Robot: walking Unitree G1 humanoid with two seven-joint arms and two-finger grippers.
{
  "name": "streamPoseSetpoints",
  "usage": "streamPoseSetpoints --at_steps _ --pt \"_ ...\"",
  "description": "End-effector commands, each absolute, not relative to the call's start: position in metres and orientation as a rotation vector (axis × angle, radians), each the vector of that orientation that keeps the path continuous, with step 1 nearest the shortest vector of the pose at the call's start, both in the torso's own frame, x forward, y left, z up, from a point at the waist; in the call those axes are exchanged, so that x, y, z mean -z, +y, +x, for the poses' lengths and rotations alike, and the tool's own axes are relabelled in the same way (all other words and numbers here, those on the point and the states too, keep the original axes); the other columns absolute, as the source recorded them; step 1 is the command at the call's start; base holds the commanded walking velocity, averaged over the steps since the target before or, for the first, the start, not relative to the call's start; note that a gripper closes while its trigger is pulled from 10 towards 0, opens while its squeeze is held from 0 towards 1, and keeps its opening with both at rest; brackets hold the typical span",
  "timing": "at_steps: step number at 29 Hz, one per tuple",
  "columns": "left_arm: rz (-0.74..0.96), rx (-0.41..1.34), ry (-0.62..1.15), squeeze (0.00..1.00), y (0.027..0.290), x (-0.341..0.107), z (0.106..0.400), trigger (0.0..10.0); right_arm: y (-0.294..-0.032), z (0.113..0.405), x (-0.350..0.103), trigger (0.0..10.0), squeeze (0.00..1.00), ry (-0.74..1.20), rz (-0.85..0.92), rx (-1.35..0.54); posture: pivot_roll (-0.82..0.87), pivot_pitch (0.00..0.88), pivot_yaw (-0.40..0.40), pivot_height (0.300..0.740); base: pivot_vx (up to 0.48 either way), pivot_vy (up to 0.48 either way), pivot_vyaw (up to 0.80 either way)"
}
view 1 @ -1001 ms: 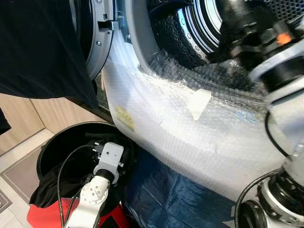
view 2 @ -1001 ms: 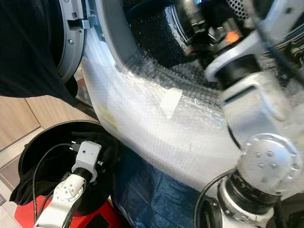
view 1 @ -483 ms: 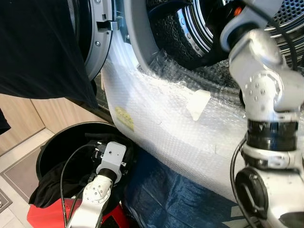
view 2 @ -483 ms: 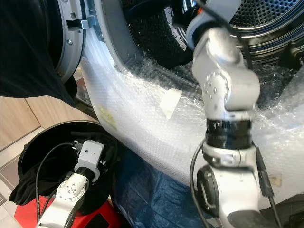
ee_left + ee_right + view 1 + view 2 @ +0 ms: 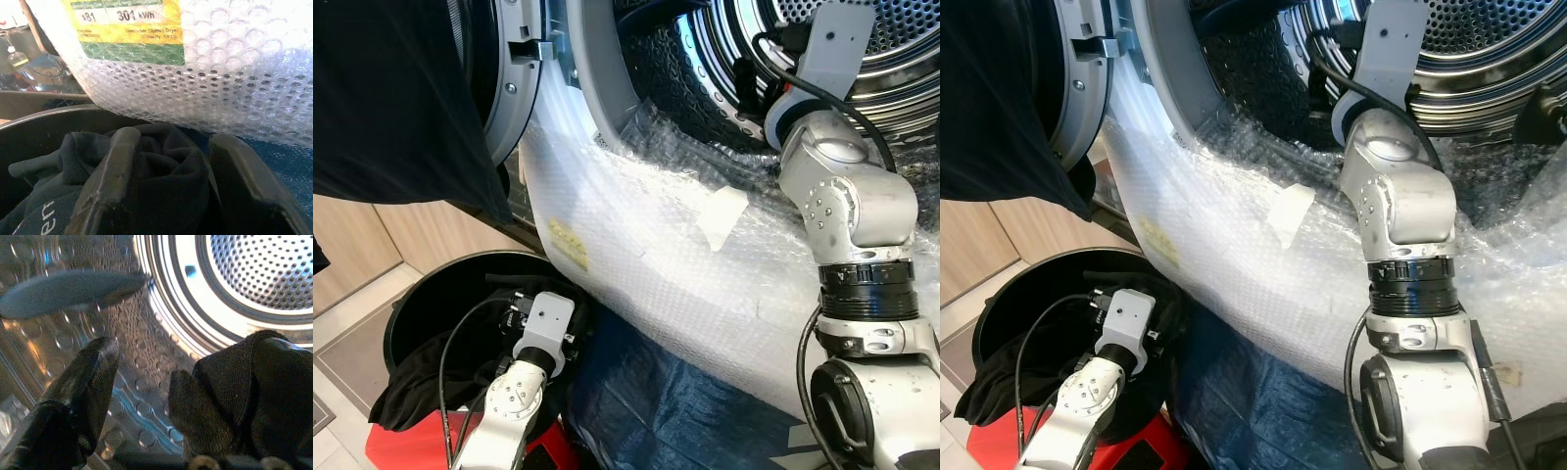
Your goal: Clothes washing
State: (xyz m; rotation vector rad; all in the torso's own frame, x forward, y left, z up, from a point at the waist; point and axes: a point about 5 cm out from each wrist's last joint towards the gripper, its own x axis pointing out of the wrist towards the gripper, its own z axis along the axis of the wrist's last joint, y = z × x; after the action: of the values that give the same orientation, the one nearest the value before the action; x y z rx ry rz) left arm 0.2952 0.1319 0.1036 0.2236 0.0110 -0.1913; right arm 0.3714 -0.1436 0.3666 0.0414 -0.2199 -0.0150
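The right arm is raised over the bubble-wrapped front of the washing machine, and its wrist is directed into the open drum. In the right wrist view, the right gripper is seen inside the drum, with the perforated rear wall and the dimpled steel side wall ahead of it. Its two fingers are spread apart; a piece of dark cloth is draped against one finger, but whether it is actually pinched cannot be told. The left arm is lowered into a round black basket that stands on the floor beside the machine, below the open door. A dark garment is hung over that door. In the left wrist view, the left gripper is set down on a heap of dark clothes in the basket; its fingers are parted, with a fold of the dark fabric bunched between them, and both are in contact with the cloth. A yellow and green energy label is visible under the bubble wrap just above the basket rim. A piece of pale tape is fixed to the wrap below the drum opening. A blue sheet is laid at the foot of the machine, beside the basket, and a red object is located under the left arm.
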Motion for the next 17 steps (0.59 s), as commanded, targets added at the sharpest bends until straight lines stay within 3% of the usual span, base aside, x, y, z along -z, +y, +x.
streamPoseSetpoints --at_steps 1,8,10,12,17 --pt "0.214 0.218 0.017 0.00 0.127 -0.105 0.295 10.0 -0.155 0.363 -0.386 10.0 0.00 -0.282 0.057 0.039 0.00 0.102 -0.090 0.740 0.000 0.000 0.00" --pt "0.211 0.239 0.029 0.00 0.124 -0.103 0.295 10.0 -0.164 0.363 -0.387 10.0 0.00 -0.289 -0.078 0.036 0.00 0.099 -0.092 0.740 0.000 0.000 0.00" --pt "0.212 0.244 0.031 0.00 0.124 -0.103 0.295 10.0 -0.204 0.362 -0.403 10.0 0.00 -0.376 0.151 0.313 0.00 0.097 -0.096 0.740 0.000 0.000 0.00" --pt "0.212 0.241 0.030 0.00 0.124 -0.103 0.295 10.0 -0.210 0.359 -0.407 10.0 0.00 -0.413 0.180 0.354 0.00 0.098 -0.095 0.740 0.000 0.000 0.00" --pt "0.211 0.242 0.031 0.00 0.125 -0.103 0.294 10.0 -0.167 0.369 -0.383 10.0 0.00 -0.279 0.052 0.052 0.00 0.098 -0.095 0.740 0.000 0.000 0.00"
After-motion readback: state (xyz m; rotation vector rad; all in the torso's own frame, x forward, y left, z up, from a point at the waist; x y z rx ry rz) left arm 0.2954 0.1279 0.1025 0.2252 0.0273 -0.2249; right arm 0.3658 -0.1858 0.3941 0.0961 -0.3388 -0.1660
